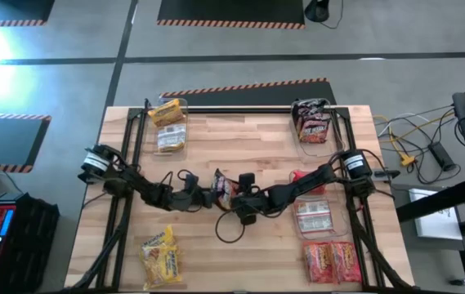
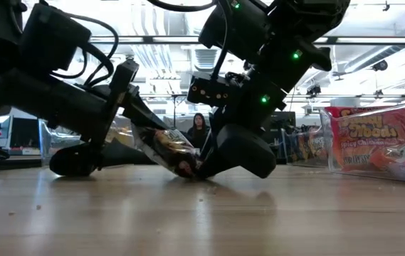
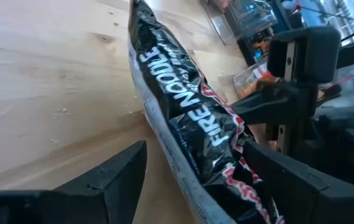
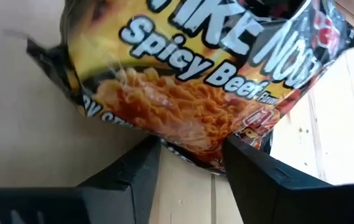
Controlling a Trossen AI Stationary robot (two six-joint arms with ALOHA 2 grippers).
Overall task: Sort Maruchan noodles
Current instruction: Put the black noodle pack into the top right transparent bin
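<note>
A dark noodle packet (image 1: 223, 189) is held on edge at mid-table between both grippers. The right gripper (image 4: 192, 155) is closing on its lower edge; the left gripper (image 3: 201, 180) is spread wide around it, fingers clear. "FIRE NOODLE" and "Spicy Beef" are readable. Bare wood is left around it; the clear bins (image 1: 169, 139) are kept to the table's (image 1: 240, 135) corners.

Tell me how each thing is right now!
Black noodle packet, tipped up on its edge between both grippers.
Left gripper, open around the packet.
Right gripper, at the packet's lower edge.
Red packets, lying flat.
Yellow packets, lying flat.
</note>
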